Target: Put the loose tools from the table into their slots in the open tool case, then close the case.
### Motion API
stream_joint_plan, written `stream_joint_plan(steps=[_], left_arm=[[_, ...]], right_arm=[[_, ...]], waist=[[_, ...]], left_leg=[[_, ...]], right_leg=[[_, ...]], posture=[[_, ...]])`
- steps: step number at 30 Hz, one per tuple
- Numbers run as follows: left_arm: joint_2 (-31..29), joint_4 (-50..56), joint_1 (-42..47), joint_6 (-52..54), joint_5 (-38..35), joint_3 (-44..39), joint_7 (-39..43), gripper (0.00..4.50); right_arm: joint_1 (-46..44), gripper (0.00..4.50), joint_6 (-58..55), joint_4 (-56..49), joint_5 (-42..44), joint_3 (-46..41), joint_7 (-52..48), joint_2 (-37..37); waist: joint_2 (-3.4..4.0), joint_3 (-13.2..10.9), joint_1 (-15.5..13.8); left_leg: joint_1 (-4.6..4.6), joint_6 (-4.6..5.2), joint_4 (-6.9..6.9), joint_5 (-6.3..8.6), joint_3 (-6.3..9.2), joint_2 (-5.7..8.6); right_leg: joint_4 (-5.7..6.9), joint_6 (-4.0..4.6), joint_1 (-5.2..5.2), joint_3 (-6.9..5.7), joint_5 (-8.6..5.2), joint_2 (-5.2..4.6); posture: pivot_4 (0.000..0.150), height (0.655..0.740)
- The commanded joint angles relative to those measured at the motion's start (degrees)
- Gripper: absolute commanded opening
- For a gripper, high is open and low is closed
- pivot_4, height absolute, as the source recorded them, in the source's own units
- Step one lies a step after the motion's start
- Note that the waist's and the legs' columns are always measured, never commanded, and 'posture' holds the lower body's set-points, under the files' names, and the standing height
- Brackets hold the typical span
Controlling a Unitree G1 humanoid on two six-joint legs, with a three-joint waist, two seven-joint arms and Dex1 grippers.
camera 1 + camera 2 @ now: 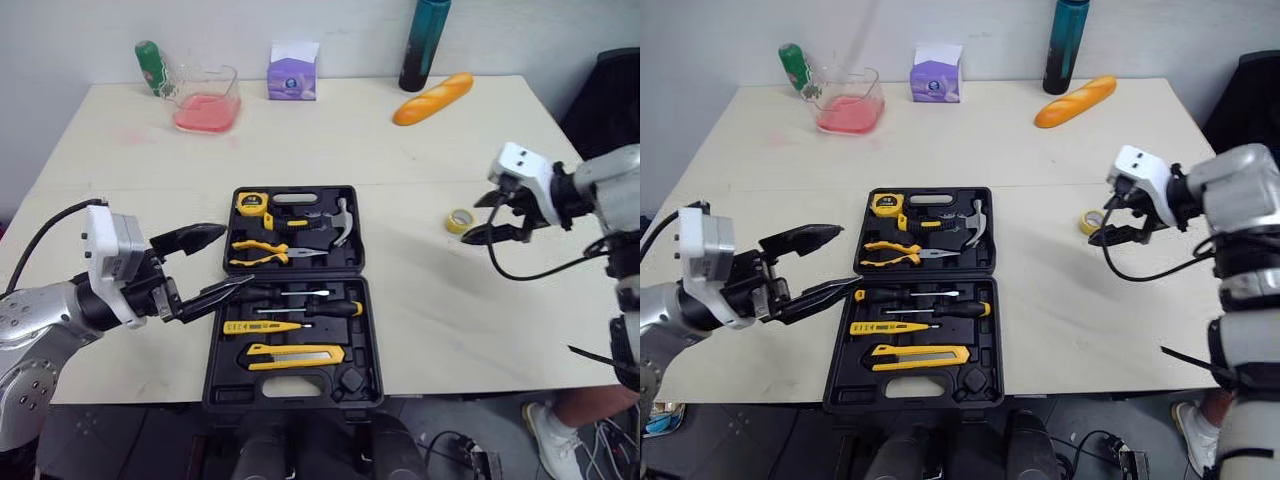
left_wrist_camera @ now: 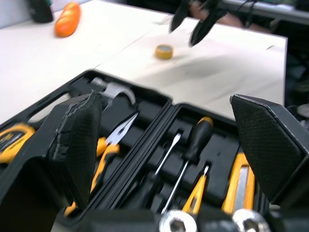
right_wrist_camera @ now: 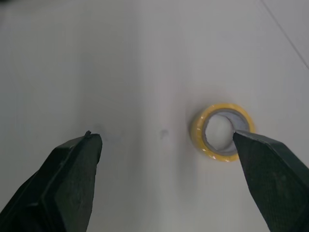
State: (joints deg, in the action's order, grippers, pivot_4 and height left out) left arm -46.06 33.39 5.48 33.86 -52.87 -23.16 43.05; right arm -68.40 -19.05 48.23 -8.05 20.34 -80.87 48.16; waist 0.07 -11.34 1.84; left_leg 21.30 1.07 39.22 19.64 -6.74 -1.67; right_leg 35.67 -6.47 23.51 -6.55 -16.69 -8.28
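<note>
One tape roll point(image 3: 197, 134) lies flat, hole upward.

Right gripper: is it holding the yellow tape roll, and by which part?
Nothing is held. The right gripper is open, and the tape roll lies free on the table by one finger.

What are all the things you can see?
table: one, pale
case: one, black, open, table's near middle
tape measure: one, yellow, case's far half
pliers: one, yellow-handled, far half
hammer: one, silver-headed, far half
screwdrivers: three, black and yellow, near half
knife: one, yellow, near half
tape roll: one, yellow, right of case
bread: one, orange, far right
bottle: one, dark, back edge
tissue box: one, purple, back edge
tub: one, clear with pink, far left
green bottle: one, beside tub
left gripper: black, open, left of case
right gripper: black, open, by tape roll
</note>
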Motion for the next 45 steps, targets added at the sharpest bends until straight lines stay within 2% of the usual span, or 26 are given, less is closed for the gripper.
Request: stream_joint_plan(steps=[1,12,20,42,45], left_arm=[[0.13,2.02,0.95,0.9,-2.65,-0.06,-1.27,4.45],[0.14,3.68,1.0,1.54,-3.19,1.29,-2.82,4.45],[-0.3,4.41,1.26,1.86,-3.47,2.26,-2.57,4.45],[-0.84,5.69,-0.55,1.67,-2.9,1.81,-1.94,4.45],[-1.38,5.79,-0.59,1.59,-2.65,1.86,-1.2,4.5]], right_arm=[[-3.3,4.5,4.03,5.31,-3.0,0.67,0.18,-0.64],[-9.77,4.5,7.75,17.4,-8.88,2.88,-0.55,-5.51],[-11.2,4.5,8.87,23.46,-11.06,2.09,6.62,-8.66],[-11.5,4.5,10.23,27.58,-16.13,3.14,5.49,-12.72],[-11.05,3.61,10.95,27.7,-16.94,3.49,5.42,-12.49]], waist=[[0.0,0.0,-0.04],[0.0,0.0,-0.03],[0.0,0.0,0.09],[0.0,0.0,0.27],[0.0,0.0,0.3]], left_leg=[[0.03,-0.01,-0.01,0.0,0.0,-0.02],[0.07,-0.02,0.05,0.0,-0.01,-0.02],[0.08,-0.02,0.05,0.0,-0.02,-0.03],[0.07,-0.06,0.04,-0.01,-0.02,-0.08],[0.06,-0.07,0.04,-0.01,-0.02,-0.08]], right_leg=[[-0.01,0.0,0.03,0.0,0.0,0.02],[-0.02,-0.02,0.05,0.06,0.01,0.08],[-0.01,-0.02,0.07,0.09,0.01,0.11],[-0.01,-0.01,0.08,0.27,0.01,0.25],[-0.01,-0.01,0.07,0.28,0.01,0.25]], posture=[[0.15,0.74],[0.15,0.74],[0.15,0.74],[0.15,0.74],[0.15,0.74]])
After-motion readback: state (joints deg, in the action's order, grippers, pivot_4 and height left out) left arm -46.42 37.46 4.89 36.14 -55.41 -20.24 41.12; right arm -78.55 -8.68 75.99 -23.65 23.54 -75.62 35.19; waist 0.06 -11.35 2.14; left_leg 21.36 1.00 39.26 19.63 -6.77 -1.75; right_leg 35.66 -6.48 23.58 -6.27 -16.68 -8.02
